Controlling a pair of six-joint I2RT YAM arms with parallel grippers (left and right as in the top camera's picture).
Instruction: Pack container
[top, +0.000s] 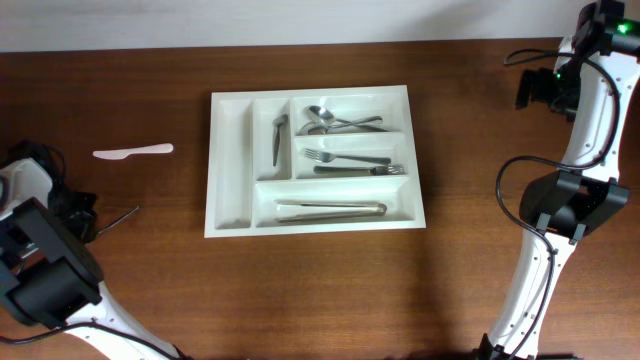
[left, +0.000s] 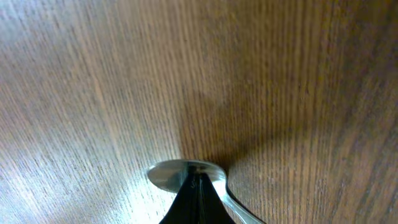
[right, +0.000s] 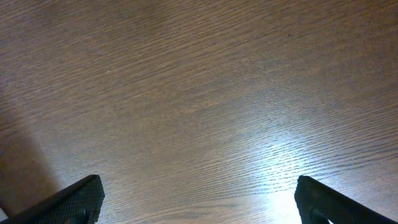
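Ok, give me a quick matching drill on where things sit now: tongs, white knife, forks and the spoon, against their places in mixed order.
Things:
1. tongs
2. white knife
3. forks
4. spoon

Places:
A. on the table, left of the container
B. pinched in the shut left gripper
C. the container's bottom long compartment
D. the container's middle long compartment

Pairs: 1-C, 2-A, 3-D, 4-B

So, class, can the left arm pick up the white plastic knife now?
Probably not yet: the knife lies near it with nothing between, but the left gripper is shut on a spoon, which must go first.
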